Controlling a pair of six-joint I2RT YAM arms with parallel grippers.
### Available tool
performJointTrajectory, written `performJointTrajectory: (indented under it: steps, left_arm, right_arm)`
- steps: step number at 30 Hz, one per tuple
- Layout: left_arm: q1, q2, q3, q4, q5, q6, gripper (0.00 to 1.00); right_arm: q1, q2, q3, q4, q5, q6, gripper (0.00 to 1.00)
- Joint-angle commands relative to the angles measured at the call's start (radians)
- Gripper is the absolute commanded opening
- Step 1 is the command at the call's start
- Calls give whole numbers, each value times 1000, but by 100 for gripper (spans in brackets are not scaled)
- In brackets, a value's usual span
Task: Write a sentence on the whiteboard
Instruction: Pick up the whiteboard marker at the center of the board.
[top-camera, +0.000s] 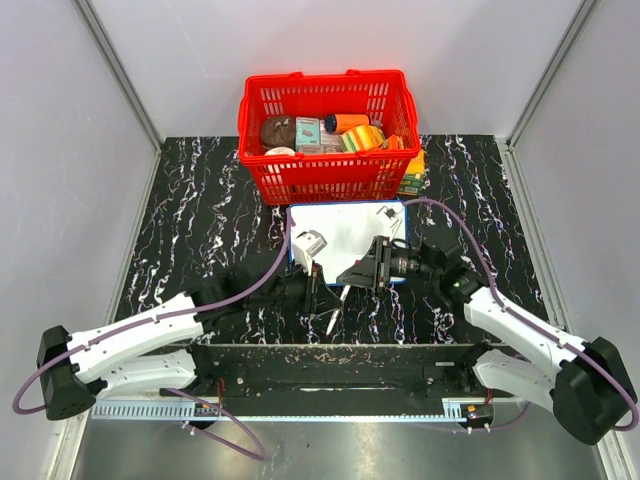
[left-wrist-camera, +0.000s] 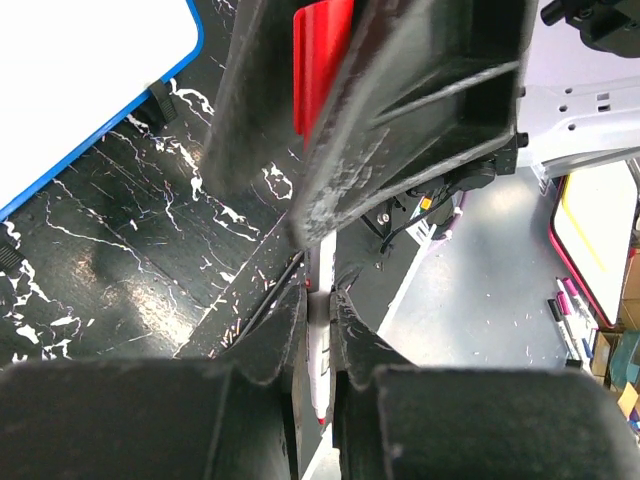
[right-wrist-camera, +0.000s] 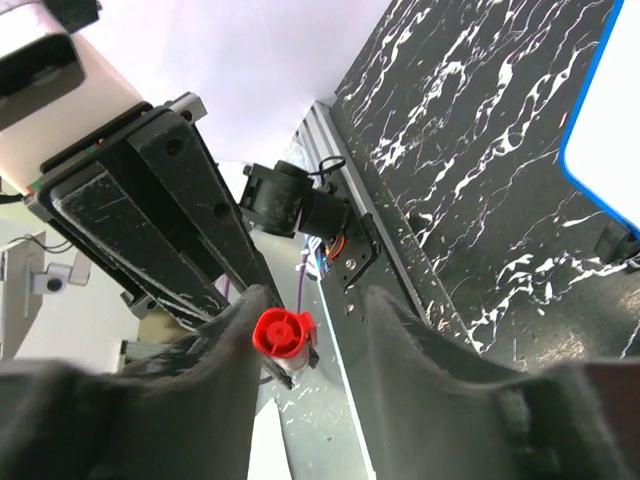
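Observation:
The whiteboard (top-camera: 345, 228), white with a blue rim, lies flat in front of the basket; its corner also shows in the left wrist view (left-wrist-camera: 80, 90) and the right wrist view (right-wrist-camera: 615, 130). No sentence is in view on it. My left gripper (top-camera: 318, 292) (left-wrist-camera: 320, 300) is shut on a white marker (left-wrist-camera: 320, 345) (top-camera: 334, 312) just near of the board. The marker's red cap (right-wrist-camera: 282, 333) (left-wrist-camera: 322, 60) sits between the jaws of my right gripper (right-wrist-camera: 318, 310) (top-camera: 354, 272). It rests against one finger (right-wrist-camera: 225, 345), with a clear gap to the other, so that gripper is open.
A red basket (top-camera: 262, 165) holding several small items stands behind the board. A yellow-green box (top-camera: 412, 176) sits at its right corner. The black marbled tabletop (top-camera: 190, 230) ends at a metal rail (top-camera: 320, 372) by the arm bases. Grey walls close both sides.

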Motion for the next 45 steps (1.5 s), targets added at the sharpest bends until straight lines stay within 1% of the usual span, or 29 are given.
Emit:
performJointTrajectory:
  steps: [1,2,4,5,6,7,8,9,10,13,16,20,21,23,24,25,26,27,28,29,30,31,33,37,39,40,42,43,45]
  left_arm:
    - [-8,-6,43,52,-26,23,0]
    - [-8,-9,39,50,-29,23,0]
    - [-8,-25,33,49,-43,23,2]
    - [-8,-31,25,46,-48,23,7]
    - [-8,-38,21,38,-58,20,17]
    - [-8,-54,16,36,-63,18,49]
    - [-8,-61,2,32,-66,17,59]
    - [-8,-71,-6,29,-72,12,65]
    - [-8,-86,-15,29,-74,11,67]
    - [-8,-100,-44,40,-74,0,68]
    - [-8,-78,-50,49,-68,-2,66]
    - [-8,-31,-30,76,-39,6,46]
    - [-9,-13,-23,76,-33,15,26]
    - [-8,-2,-9,67,-34,23,3]
    - [-8,1,-7,64,-46,26,0]
    - [-8,0,-6,58,-55,28,0]
    - [-9,-2,-4,43,-65,29,0]
    - [-9,-11,-3,38,-72,40,0]
    - [-9,-15,-1,32,-71,47,0]
    - [-8,-20,8,6,-71,55,0]
    - [-8,-29,13,-9,-71,75,0]
    - [-9,-37,17,-23,-69,84,0]
    - [-8,-52,28,-57,-54,109,0]
    - [-8,-78,27,-71,-4,135,0]
    - [-8,-90,22,-65,12,137,0]
    - [-8,-92,22,-63,13,135,0]
    - [-8,-92,22,-54,21,135,0]
    - [-8,-91,22,-49,29,135,0]
    - [-8,-86,24,-37,36,137,0]
  right_arm:
    - [28,28,18,99,-45,26,38]
    - [31,32,17,104,-48,28,16]
    - [31,31,18,104,-45,29,3]
    - [33,25,17,101,-41,28,0]
    - [33,19,15,98,-19,28,0]
    - [33,8,15,90,-6,28,0]
    - [33,-15,11,87,8,28,0]
    - [33,-30,7,79,57,29,0]
    - [33,-46,6,50,89,32,0]
    - [33,-107,-19,41,215,69,0]
    - [33,-150,-49,76,263,103,0]
    - [33,-172,-60,70,298,112,0]
    - [33,-178,-62,67,315,112,0]
    - [33,-196,-69,69,329,120,0]
    - [34,-204,-69,69,335,120,0]
    - [33,-208,-69,66,332,105,5]
    - [31,-211,-63,61,323,92,27]
    - [33,-211,-57,47,293,77,45]
    - [33,-210,-49,30,277,45,58]
    - [33,-208,-30,12,248,28,69]
    - [31,-207,-19,-9,236,11,88]
    - [31,-205,-8,-63,226,-26,92]
    - [31,-192,20,-98,190,-53,100]
    - [29,-150,44,-74,95,-54,100]
    - [31,-135,47,-48,39,-44,97]
    - [31,-121,43,-31,22,-38,94]
    - [31,-109,38,21,-25,-14,92]
    - [31,-100,31,38,-39,-5,87]
    - [31,-90,20,96,-65,34,83]
